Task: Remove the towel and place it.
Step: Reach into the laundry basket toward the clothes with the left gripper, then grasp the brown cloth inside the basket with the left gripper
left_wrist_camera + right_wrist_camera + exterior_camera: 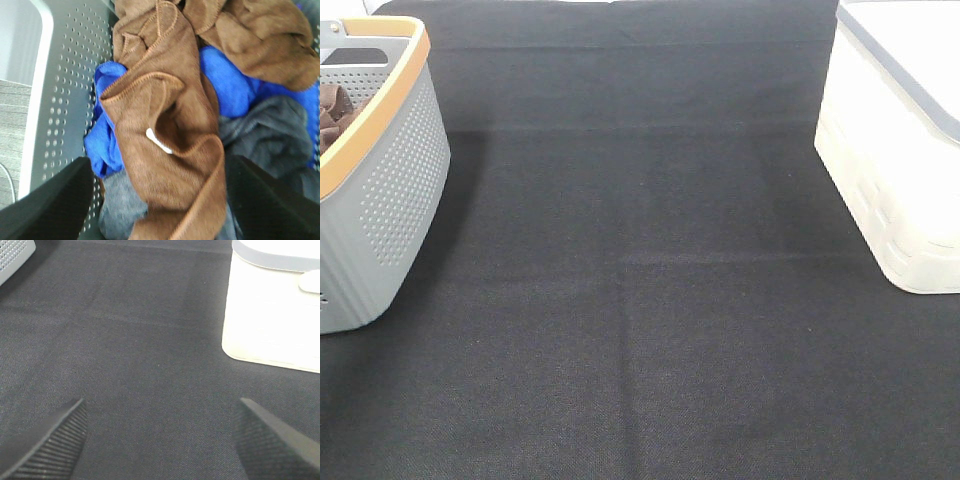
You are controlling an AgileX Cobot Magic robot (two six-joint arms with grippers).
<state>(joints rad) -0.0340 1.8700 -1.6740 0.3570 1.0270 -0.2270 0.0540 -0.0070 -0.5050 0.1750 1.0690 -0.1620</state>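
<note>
The towel [165, 100], rust-brown with a stitched hem and a small white tag, lies crumpled on top of the pile inside the grey perforated basket [70, 75]. My left gripper [159, 165] hovers just over it, open, with one dark finger on either side of the brown folds and nothing gripped. From the high camera only a corner of the towel [332, 110] shows inside the basket [400, 190] at the far left; neither arm appears there. My right gripper [160, 405] stands open and empty over the black mat.
A blue cloth [230, 85] and a grey cloth [270, 130] lie under the towel, with more rust-brown fabric [260, 35] beside them. A white lidded box [890, 170] [270, 315] stands at the right. Black mat [640, 300] covers the table between basket and box.
</note>
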